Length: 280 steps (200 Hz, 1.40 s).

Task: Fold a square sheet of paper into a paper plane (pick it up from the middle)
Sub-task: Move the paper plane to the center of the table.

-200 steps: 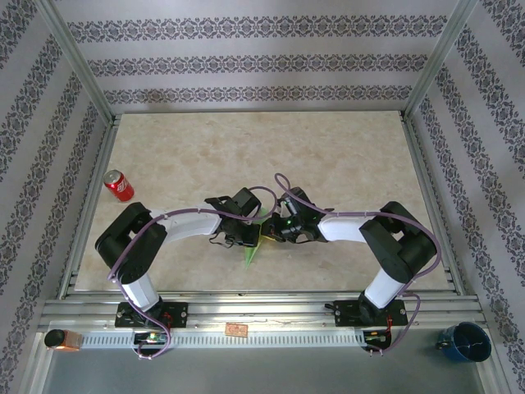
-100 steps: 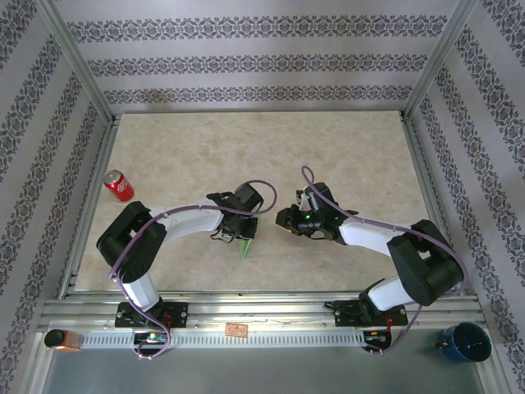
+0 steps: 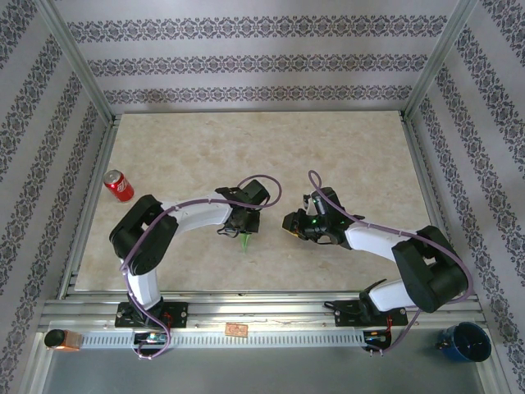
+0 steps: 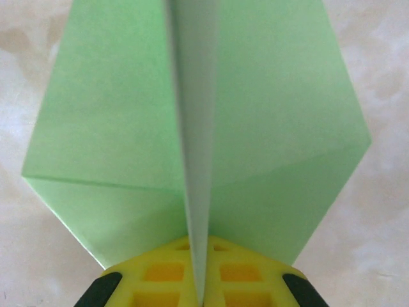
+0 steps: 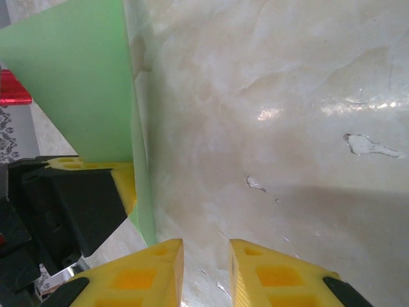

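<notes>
Top external: left gripper [image 3: 244, 223] is clenching the paper plane [image 3: 246, 241] over the table's [image 3: 344, 148] middle; right gripper [image 3: 289, 223], just beside, is standing slightly parted.
Left wrist: fingers [image 4: 160, 278] are pinching the plane's centre fold, wings spreading either side.
Right wrist: jaws are holding nothing.
Judged light, limp, easily creased; grip the centre fold.

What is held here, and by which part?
The left end effector pinches the paper plane by its centre fold; the right end effector holds nothing.
</notes>
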{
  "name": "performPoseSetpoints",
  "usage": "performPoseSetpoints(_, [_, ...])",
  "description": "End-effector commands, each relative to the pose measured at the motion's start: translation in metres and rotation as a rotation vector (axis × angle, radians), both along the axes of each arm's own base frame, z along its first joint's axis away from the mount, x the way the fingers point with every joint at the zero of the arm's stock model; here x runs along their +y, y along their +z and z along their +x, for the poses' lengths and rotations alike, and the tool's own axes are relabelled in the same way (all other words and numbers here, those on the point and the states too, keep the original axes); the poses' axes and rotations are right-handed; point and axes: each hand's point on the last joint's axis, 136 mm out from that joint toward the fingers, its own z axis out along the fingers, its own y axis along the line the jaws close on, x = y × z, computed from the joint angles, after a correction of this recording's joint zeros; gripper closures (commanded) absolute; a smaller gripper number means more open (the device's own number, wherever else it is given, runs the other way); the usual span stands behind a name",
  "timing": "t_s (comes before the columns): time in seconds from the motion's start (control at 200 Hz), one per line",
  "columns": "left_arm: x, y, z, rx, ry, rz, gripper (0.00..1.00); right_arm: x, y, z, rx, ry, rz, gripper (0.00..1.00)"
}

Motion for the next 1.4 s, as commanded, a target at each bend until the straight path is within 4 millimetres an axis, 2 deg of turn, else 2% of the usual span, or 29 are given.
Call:
performPoseSetpoints(0.0, [0.003, 0.001, -0.003, 0.014, 0.017, 0.034, 0.91, -0.004, 0.0, -0.001, -0.014, -0.001, -0.002, 0.73])
performPoseSetpoints(0.495, [0.003, -0.005, -0.003, 0.029, 0.018, 0.043, 0.84, -0.003, -0.005, -0.002, 0.0, 0.002, -0.004, 0.73])
performPoseSetpoints(0.779, [0.004, -0.023, -0.005, 0.064, 0.034, 0.064, 0.73, -0.004, -0.005, -0.003, -0.002, 0.003, -0.004, 0.73])
performPoseSetpoints(0.899, [0.0, -0.024, -0.001, 0.062, 0.037, 0.066, 0.66, -0.006, -0.003, -0.003, -0.006, 0.0, -0.004, 0.73])
performPoseSetpoints(1.024, [0.001, -0.024, 0.007, 0.051, 0.071, 0.097, 0.65, -0.008, 0.0, -0.003, -0.012, -0.003, -0.001, 0.73])
performPoseSetpoints(1.064, [0.002, -0.024, 0.01, 0.044, 0.092, 0.106, 0.6, -0.009, 0.001, -0.003, -0.015, -0.005, -0.001, 0.73])
performPoseSetpoints(1.239, [-0.003, -0.023, 0.023, 0.03, 0.128, 0.12, 0.6, -0.018, 0.006, -0.004, -0.027, -0.02, 0.001, 0.73])
performPoseSetpoints(1.394, [-0.01, -0.021, 0.027, 0.049, 0.138, 0.117, 0.58, -0.026, 0.01, -0.005, -0.035, -0.034, 0.009, 0.72])
